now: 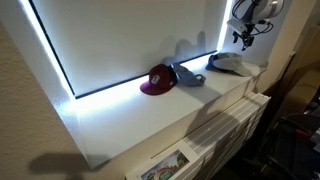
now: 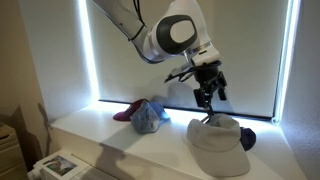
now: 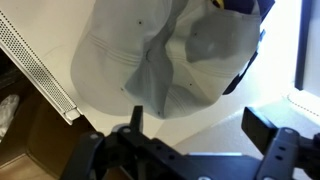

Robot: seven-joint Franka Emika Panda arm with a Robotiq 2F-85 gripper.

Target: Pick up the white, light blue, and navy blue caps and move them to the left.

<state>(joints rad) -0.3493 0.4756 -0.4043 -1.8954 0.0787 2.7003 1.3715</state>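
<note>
Wrist view: white cap (image 3: 150,60) sits at 12 o'clock from the end effector (image 3: 195,135), whose jaws are spread wide with nothing held. Navy blue cap (image 3: 243,60) peeks out at 2 o'clock. In an exterior view the end effector (image 2: 210,95) hangs just above the white cap (apparently not touching). Light blue cap (image 2: 150,118) lies well apart on the bench (image 2: 100,140).
</note>
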